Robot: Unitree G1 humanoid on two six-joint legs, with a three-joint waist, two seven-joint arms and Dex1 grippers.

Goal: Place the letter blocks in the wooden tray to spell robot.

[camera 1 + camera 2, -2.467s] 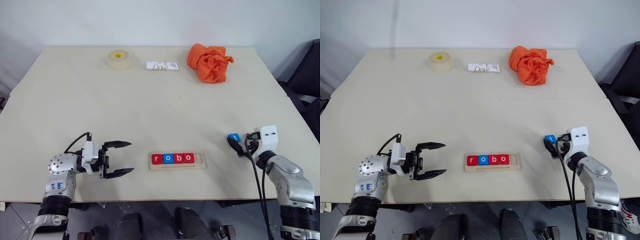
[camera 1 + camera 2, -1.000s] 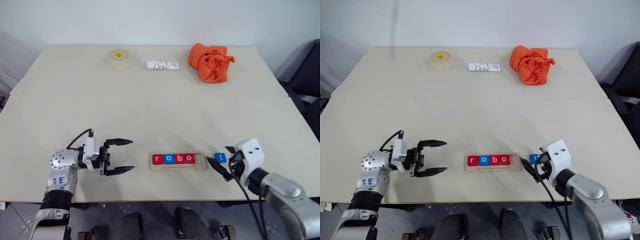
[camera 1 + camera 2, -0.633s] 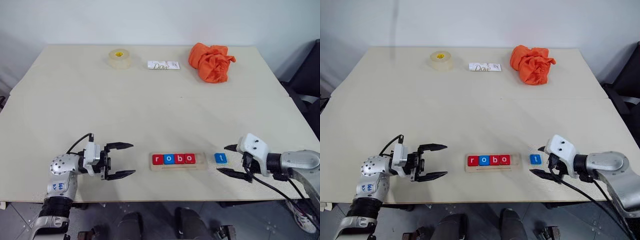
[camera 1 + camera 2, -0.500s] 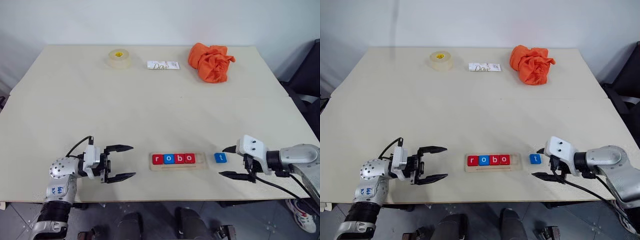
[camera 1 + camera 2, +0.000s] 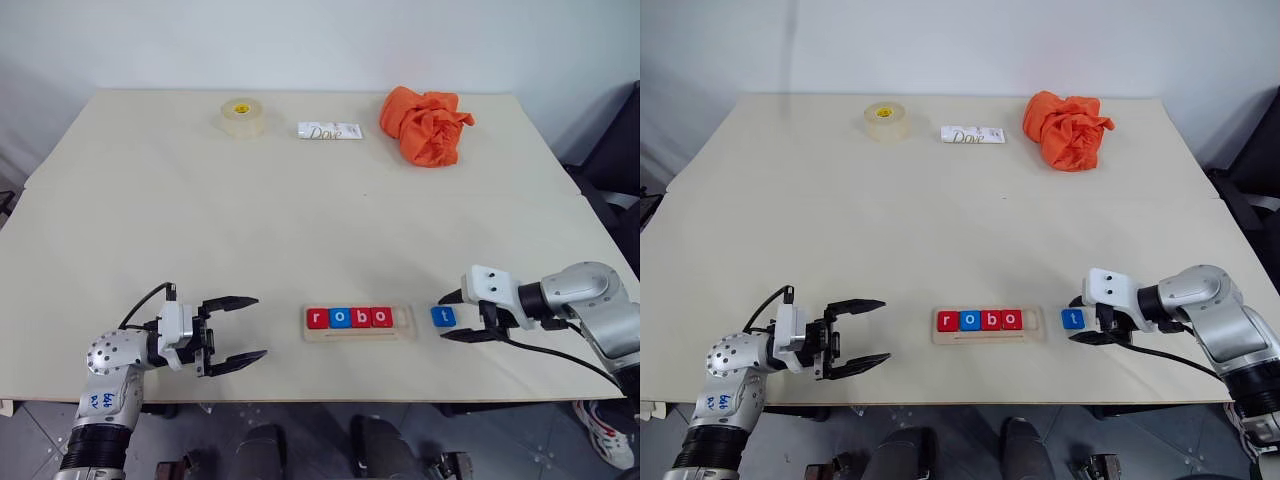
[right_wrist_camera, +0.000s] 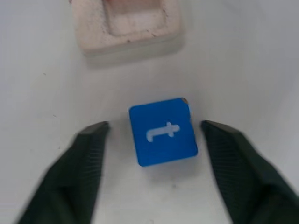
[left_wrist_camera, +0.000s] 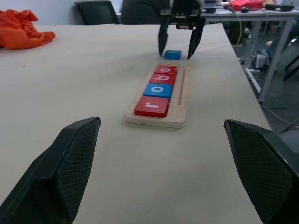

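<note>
The wooden tray (image 5: 358, 331) lies near the table's front edge with four letter blocks (image 5: 349, 317) in its groove, reading r, o, b, o in red, blue, red, red. Its right end slot is bare. A blue t block (image 5: 443, 316) lies flat on the table just right of the tray. My right gripper (image 5: 452, 317) is open and straddles that t block, with a gap on each side in the right wrist view, t block (image 6: 163, 131). To the left of the tray, my left gripper (image 5: 253, 327) stands open with nothing between its fingers.
At the far side of the table are a roll of clear tape (image 5: 240, 115), a white Dove bar (image 5: 328, 131) and a crumpled orange cloth (image 5: 430, 125). The table's front edge runs just below the tray and both grippers.
My right gripper brought the t block in from the right, set it down beside the tray and let go; now it has turned and its fingers have narrowed around the block. The left gripper drew back slightly.
</note>
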